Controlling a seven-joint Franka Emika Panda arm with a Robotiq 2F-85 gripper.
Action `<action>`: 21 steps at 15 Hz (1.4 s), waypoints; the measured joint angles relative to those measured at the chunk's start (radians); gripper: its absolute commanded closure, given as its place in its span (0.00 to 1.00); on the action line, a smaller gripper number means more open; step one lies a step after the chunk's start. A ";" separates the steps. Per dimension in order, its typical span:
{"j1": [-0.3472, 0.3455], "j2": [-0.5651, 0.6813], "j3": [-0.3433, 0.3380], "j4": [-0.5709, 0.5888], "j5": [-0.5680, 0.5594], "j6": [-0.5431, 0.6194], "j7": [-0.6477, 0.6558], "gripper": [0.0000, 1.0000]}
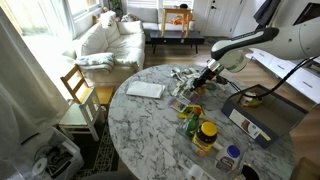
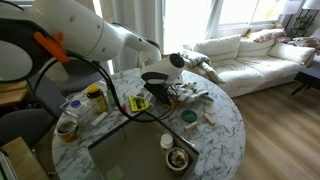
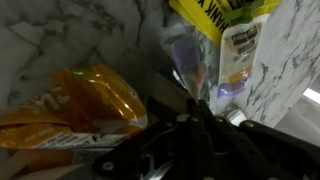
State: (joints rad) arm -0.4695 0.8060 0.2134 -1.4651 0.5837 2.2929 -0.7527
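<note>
Closest to the wrist camera was the dark claw [image 3: 197, 115], poking in from the bottom of that view. Its two fingers were pressed together, shut tight. It was too blurry to tell if they pinched anything.

Just beside the claw, at about 9 o'clock, lay the orange snack bag [image 3: 80, 105]. It was shiny and crinkled, and it lay flat on the table [image 3: 60, 30]. I could not tell if the bag and the claw touched. At 12 o'clock from the claw lay a see-through wrapper [image 3: 188, 62]. At 1 o'clock was a small packet [image 3: 237, 55] with a purple patch. Past it, at the top edge, was a yellow packet [image 3: 225, 12] with black letters.

In both exterior views the claw hung low over the middle of the round marble table, right in the heap of snacks. In an exterior view the white arm [image 1: 250, 42] came in from 3 o'clock. It reached out long over the table and tipped down at the wrist, so the claw pointed at the tabletop.

A white napkin [image 1: 145, 89] lay at 9 o'clock from the claw, well apart from it. A dark jar [image 1: 205, 135] with a yellow lid stood at 6 o'clock. A grey box [image 1: 250, 122] sat at 4 o'clock, near the table's edge. Far behind, at 11 o'clock, was a pale sofa [image 1: 110, 40].
</note>
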 measured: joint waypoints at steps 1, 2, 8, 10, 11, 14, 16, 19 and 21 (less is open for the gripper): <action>-0.005 0.010 0.009 0.008 0.017 0.000 -0.055 0.99; -0.011 0.024 0.017 0.019 0.034 0.000 -0.113 0.99; -0.051 0.104 0.071 0.090 0.212 -0.002 -0.481 0.99; -0.065 0.118 0.081 0.106 0.296 -0.028 -0.594 0.99; -0.071 0.123 0.082 0.112 0.334 -0.057 -0.647 0.99; -0.083 0.136 0.064 0.134 0.411 -0.183 -0.760 0.99; -0.076 0.140 0.034 0.145 0.431 -0.244 -0.781 0.96; -0.056 0.140 0.010 0.148 0.443 -0.244 -0.781 0.99; -0.045 0.139 -0.001 0.151 0.448 -0.244 -0.781 0.99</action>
State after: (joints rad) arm -0.5144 0.9455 0.2123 -1.3145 1.0317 2.0490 -1.5340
